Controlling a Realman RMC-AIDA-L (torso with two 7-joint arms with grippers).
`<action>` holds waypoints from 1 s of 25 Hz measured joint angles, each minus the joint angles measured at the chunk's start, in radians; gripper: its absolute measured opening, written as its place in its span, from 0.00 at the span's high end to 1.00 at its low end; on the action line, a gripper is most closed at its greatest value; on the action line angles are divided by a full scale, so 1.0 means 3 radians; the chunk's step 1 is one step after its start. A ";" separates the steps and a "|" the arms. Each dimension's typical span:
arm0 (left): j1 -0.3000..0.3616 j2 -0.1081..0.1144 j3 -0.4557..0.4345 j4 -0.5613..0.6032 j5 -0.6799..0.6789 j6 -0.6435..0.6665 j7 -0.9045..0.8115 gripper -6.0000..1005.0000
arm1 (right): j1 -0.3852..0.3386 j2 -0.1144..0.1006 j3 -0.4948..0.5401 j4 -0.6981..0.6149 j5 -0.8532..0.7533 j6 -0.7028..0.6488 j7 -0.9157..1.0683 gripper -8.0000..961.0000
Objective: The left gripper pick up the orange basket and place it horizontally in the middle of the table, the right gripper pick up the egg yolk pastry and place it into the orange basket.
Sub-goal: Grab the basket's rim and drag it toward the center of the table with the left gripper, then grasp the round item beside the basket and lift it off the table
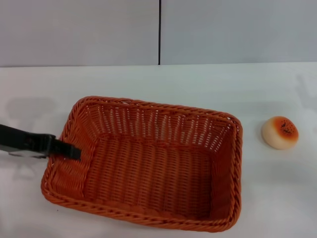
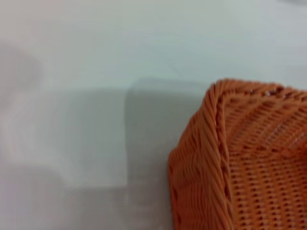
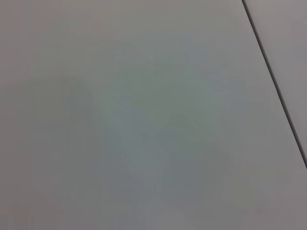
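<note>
The orange basket (image 1: 148,163) lies on the white table (image 1: 198,84), a little left of the middle, with its long side running slightly askew across the head view. My left gripper (image 1: 71,151) comes in from the left, and its narrow dark tip lies across the basket's left rim. One braided corner of the orange basket (image 2: 225,158) shows in the left wrist view; no fingers show there. The egg yolk pastry (image 1: 280,132) sits on the table to the right of the basket, apart from it. My right gripper is out of view.
A grey panelled wall (image 1: 99,29) with a dark vertical seam stands behind the table. The right wrist view holds only a plain grey surface (image 3: 144,120) with a dark seam line near one corner.
</note>
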State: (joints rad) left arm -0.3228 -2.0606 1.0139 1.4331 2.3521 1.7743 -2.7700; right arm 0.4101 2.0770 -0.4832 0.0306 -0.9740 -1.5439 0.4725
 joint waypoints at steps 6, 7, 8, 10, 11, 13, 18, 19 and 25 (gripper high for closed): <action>-0.0030 0.0012 -0.0271 -0.0021 -0.0024 0.0090 0.0088 0.40 | -0.0002 0.0000 0.0000 0.0000 0.0000 -0.0021 0.0000 0.33; -0.0046 0.0016 -0.0333 -0.0024 -0.0030 0.0126 0.0108 0.38 | -0.0002 0.0000 0.0000 0.0000 0.0000 -0.0029 0.0000 0.33; -0.0061 0.0022 -0.0396 -0.0025 -0.0031 0.0155 0.0127 0.36 | -0.0003 0.0000 0.0000 0.0000 0.0000 -0.0036 0.0000 0.33; -0.0093 0.0031 -0.0521 -0.0027 -0.0035 0.0215 0.0178 0.36 | -0.0006 0.0000 0.0000 0.0000 0.0000 -0.0045 0.0000 0.33; -0.0108 0.0035 -0.0606 -0.0027 -0.0036 0.0236 0.0216 0.36 | -0.0007 0.0000 0.0000 0.0000 0.0000 -0.0047 0.0000 0.33; -0.0132 0.0037 -0.0812 -0.0037 -0.0062 0.0270 0.0321 0.36 | -0.0009 0.0000 0.0001 0.0000 0.0000 -0.0055 0.0000 0.33; -0.0155 0.0059 -0.1531 -0.0341 -0.0433 0.0259 0.0909 0.36 | -0.0097 -0.0017 -0.0033 -0.0193 -0.0087 -0.0031 0.0232 0.33; -0.0155 0.0068 -0.1630 -0.0424 -0.0503 0.0246 0.1051 0.36 | -0.0097 -0.0017 -0.0033 -0.0193 -0.0087 -0.0031 0.0232 0.33; -0.0121 0.0089 -0.2212 -0.0952 -0.0872 0.0161 0.1957 0.36 | -0.0367 -0.0006 -0.0050 -0.1272 -0.0745 0.0280 0.1453 0.33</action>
State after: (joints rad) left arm -0.3592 -2.0338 0.3503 1.1474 2.0905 1.8225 -2.1829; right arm 0.3001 2.0752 -0.4982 -0.3511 -1.1976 -1.4599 0.9083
